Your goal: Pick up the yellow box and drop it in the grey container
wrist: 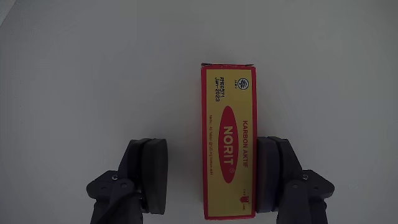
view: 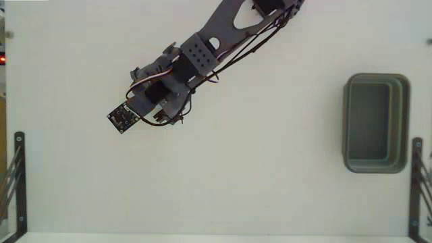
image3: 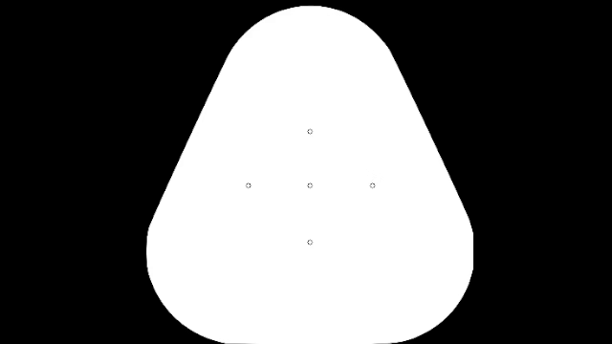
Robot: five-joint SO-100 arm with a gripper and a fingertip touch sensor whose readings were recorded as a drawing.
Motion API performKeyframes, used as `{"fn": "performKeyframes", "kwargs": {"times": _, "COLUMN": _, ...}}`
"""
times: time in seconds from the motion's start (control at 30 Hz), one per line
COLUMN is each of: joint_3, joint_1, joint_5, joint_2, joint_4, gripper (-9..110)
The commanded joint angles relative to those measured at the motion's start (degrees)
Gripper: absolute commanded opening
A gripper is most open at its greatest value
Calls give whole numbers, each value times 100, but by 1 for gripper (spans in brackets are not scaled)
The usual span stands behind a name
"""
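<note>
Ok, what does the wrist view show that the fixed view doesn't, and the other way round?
Only the wrist view shows the small flat yellow cardboard box with its red oval mark, lying between the two open dark fingers, the right one against its edge. Only the fixed view shows the grey-green rectangular plastic tub, far right of the arm, and the black brackets at the table's edges. Both share the white table and the gripper.

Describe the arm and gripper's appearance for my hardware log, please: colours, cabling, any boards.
In the fixed view the arm is grey printed plastic with a perforated plate, black servo blocks and thin dark and reddish cables looping alongside. A small black circuit board sits at its tip. In the wrist view the gripper has two dark grey, rounded fingers.
</note>
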Motion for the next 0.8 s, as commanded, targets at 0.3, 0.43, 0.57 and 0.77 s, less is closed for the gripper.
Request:
{"fn": "performKeyframes", "kwargs": {"times": 0.3, "joint_3": 5, "joint_1": 126, "joint_5": 26, "joint_2": 220, "joint_4": -48, "gripper": 76}}
{"fn": "performKeyframes", "kwargs": {"times": 0.43, "joint_3": 5, "joint_1": 126, "joint_5": 26, "joint_2": 220, "joint_4": -48, "gripper": 75}}
{"fn": "performKeyframes", "kwargs": {"times": 0.57, "joint_3": 5, "joint_1": 126, "joint_5": 26, "joint_2": 220, "joint_4": -48, "gripper": 74}}
{"fn": "performKeyframes", "kwargs": {"times": 0.77, "joint_3": 5, "joint_1": 126, "joint_5": 26, "joint_2": 220, "joint_4": -48, "gripper": 72}}
